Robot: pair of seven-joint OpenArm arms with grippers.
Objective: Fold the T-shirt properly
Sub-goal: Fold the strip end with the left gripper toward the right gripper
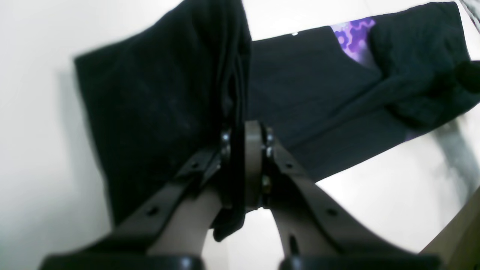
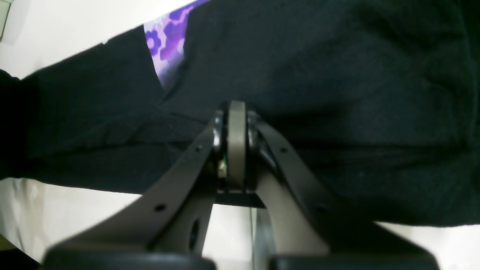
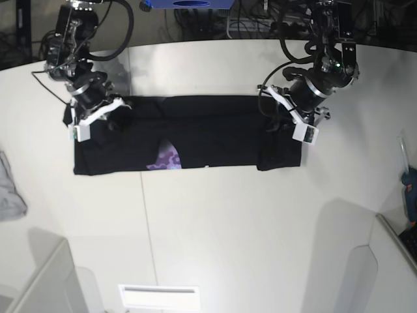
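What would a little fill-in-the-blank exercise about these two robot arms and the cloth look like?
The T-shirt on the table is mainly ____ in color.
The patch of print that peeks out is mostly ____.
The left hand is closed on the T-shirt's ____.
Counting both sides, the robot has ____ arms.

Missing words: black; purple; cloth; two.

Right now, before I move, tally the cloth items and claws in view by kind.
Black T-shirt: 1
Grey cloth: 1
Claws, left claw and right claw: 2
Total: 4
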